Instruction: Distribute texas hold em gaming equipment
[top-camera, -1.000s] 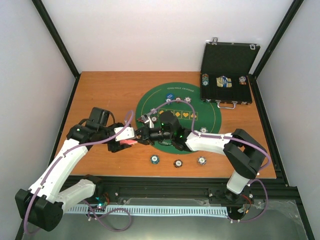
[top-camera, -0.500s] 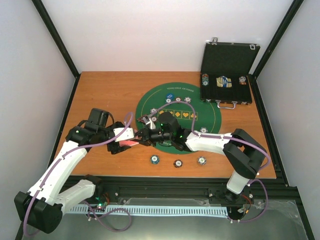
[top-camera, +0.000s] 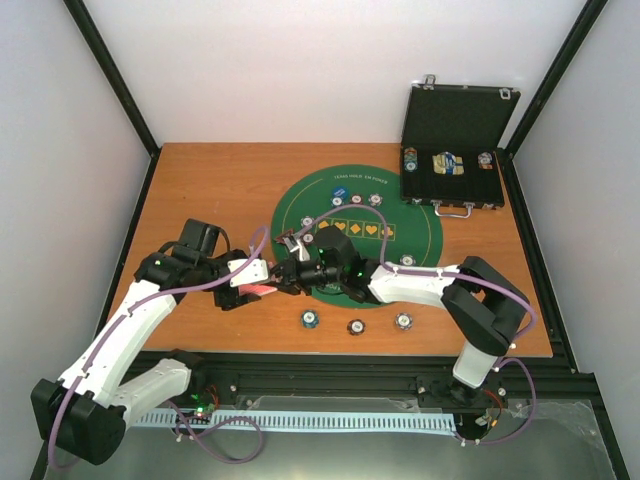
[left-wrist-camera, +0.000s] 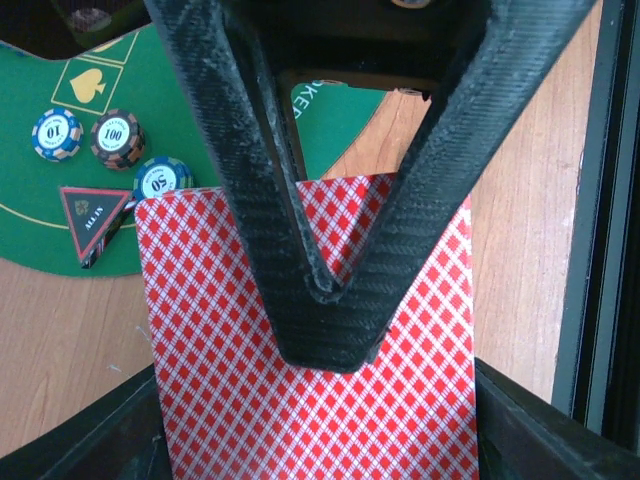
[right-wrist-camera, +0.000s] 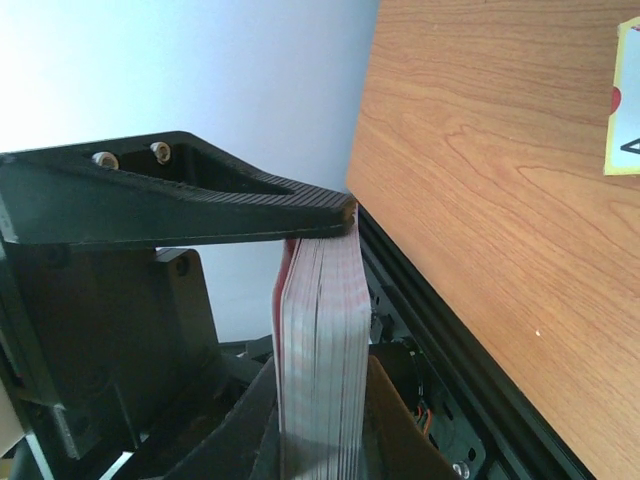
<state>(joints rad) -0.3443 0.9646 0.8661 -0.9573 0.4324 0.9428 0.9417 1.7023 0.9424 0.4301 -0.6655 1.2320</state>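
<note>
Basically dealing: right fingers (right-wrist-camera: 200, 205) clamp the deck (right-wrist-camera: 320, 330) at 8 o'clock of the mat (top-camera: 425, 240); left fingers (left-wrist-camera: 320, 320), can't tell, must peel one card (left-wrist-camera: 220, 390).

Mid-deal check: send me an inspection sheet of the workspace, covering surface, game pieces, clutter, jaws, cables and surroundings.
Surface: wooden table, round green mat in the middle.
Job's things: deck of cards at the arms; three chips along the near edge; more chips and a blue disc on the mat, a triangle at its edge.
Clutter: nothing seen.
Grippers: right gripper shut on the deck; left gripper has the deck between its jaws, grip unclear.
Cables: purple cables run along both arms; one loops above the mat.
Surroundings: open black case at the far right with chips inside; white walls.
</note>
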